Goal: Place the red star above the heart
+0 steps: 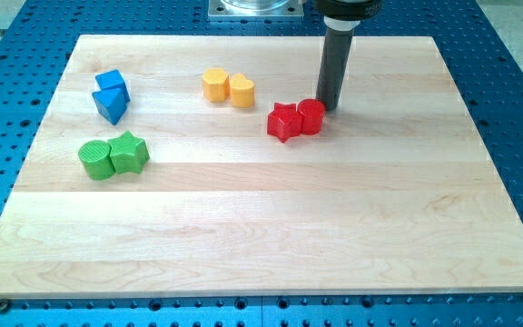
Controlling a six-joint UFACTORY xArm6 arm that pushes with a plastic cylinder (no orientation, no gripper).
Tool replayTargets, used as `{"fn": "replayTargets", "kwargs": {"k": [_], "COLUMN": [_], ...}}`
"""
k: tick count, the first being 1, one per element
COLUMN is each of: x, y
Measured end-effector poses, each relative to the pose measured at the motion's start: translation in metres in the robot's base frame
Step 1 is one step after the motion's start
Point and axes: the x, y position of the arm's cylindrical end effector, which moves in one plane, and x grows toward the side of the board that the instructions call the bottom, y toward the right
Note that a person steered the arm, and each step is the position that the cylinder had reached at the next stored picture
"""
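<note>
The red star point(282, 122) lies near the board's middle top, touching a red round block point(311, 116) on its right. The yellow heart point(241, 91) sits up and to the left of the star, touching a yellow pentagon-like block point(214, 85) on its left. My tip point(328, 106) stands just at the upper right of the red round block, touching or nearly touching it. The rod rises straight to the view's top.
Two blue blocks point(111, 95) sit together at the upper left. A green round block point(95, 159) and a green star point(129, 153) touch each other at the left. The wooden board point(261, 236) lies on a blue perforated table.
</note>
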Motion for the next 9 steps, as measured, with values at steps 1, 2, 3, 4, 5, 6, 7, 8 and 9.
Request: {"fn": "replayTargets", "kwargs": {"k": [1,2,3,4,5,6,7,8,9], "x": [0.0,0.013,0.035,0.041,0.03,0.024,0.027,0.039,0.093], "y": [0.0,0.025,0.042,0.011,0.023,0.018,0.008,0.008,-0.004]}}
